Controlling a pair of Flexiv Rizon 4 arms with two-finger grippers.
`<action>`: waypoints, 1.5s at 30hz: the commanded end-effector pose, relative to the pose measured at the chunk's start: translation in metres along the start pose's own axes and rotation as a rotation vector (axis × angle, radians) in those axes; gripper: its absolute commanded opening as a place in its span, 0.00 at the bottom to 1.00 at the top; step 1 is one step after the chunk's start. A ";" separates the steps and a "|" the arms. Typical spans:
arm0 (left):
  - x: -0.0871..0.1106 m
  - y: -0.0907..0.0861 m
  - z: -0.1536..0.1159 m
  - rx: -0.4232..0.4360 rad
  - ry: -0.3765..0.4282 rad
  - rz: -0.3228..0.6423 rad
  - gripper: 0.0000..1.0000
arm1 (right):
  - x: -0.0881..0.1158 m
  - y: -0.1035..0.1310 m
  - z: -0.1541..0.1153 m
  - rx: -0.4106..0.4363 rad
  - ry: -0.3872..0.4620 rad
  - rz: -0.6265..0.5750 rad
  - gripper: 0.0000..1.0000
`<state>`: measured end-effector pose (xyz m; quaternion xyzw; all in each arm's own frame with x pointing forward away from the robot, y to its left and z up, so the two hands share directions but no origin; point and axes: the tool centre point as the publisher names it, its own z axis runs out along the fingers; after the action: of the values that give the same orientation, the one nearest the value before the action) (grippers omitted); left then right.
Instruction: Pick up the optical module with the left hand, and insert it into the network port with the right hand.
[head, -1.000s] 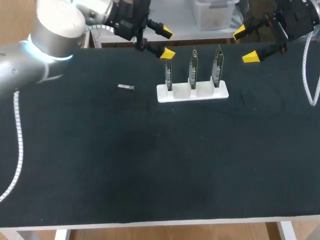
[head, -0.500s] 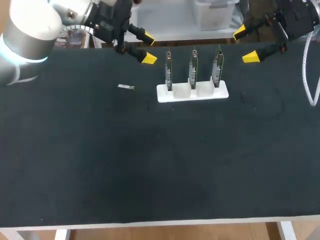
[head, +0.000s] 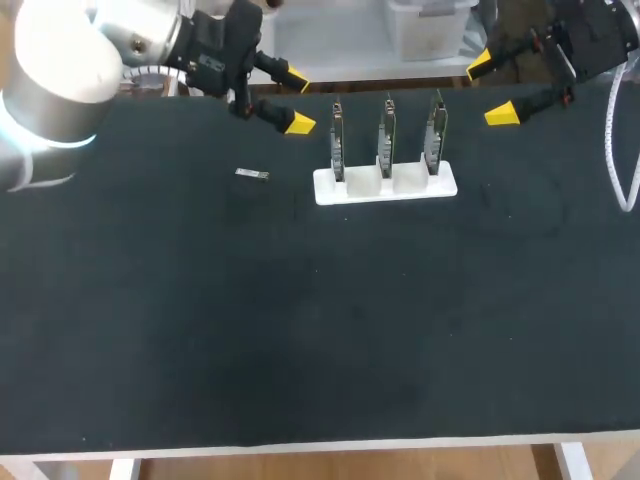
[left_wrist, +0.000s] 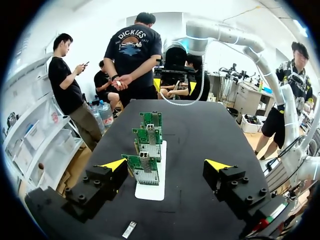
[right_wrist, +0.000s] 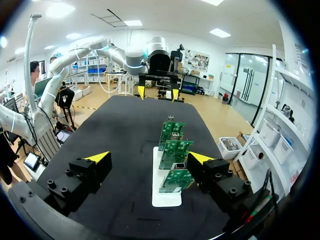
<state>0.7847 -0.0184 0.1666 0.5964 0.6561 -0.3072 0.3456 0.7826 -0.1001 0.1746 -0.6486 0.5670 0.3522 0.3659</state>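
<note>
Optical module (head: 252, 175) | lying flat | long axis left-right, slightly tilted

Left end effector (head: 298, 99) splayed, right end effector (head: 490, 89) splayed

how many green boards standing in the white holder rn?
3, all upright in a row in the white plastic holder: left green circuit board, middle board, right board. Both wrist views also show three; none seems hidden.
</note>
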 end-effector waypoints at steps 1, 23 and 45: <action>0.000 -0.002 -0.001 -0.005 0.000 0.002 1.00 | 0.000 -0.001 0.000 -0.001 0.000 0.000 1.00; 0.032 -0.008 -0.061 -0.043 0.216 -0.002 1.00 | 0.000 -0.001 0.000 -0.001 0.000 0.000 1.00; 0.043 -0.022 -0.036 0.020 0.214 -0.028 1.00 | 0.000 -0.001 0.000 -0.001 0.000 0.000 1.00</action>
<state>0.7567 0.0335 0.1509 0.6190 0.6946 -0.2536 0.2647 0.7826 -0.1001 0.1746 -0.6486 0.5669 0.3522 0.3659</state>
